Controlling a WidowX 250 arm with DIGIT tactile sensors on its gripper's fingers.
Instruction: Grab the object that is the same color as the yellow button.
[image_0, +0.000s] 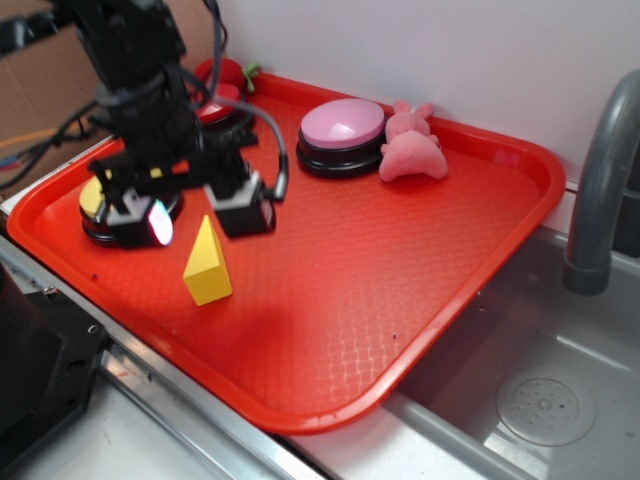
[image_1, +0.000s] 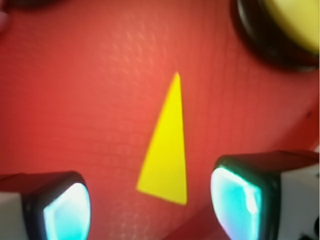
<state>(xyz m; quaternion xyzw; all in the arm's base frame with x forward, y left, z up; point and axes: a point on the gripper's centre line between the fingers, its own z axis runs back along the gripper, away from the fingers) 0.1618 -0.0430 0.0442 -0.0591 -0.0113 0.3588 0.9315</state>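
The yellow wedge (image_0: 207, 264) stands untouched on the red tray (image_0: 400, 290), lower left of centre. The gripper (image_0: 200, 215) hangs just above it, fingers (image_1: 67, 210) spread and empty; lowering, closing and lifting are left. The yellow button (image_0: 92, 198) sits at left.

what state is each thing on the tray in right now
gripper: open, above the wedge, holding nothing
yellow wedge: standing on the tray, ungrasped
yellow button: partly hidden by the arm
pink button: untouched
pink plush: lying beside the pink button
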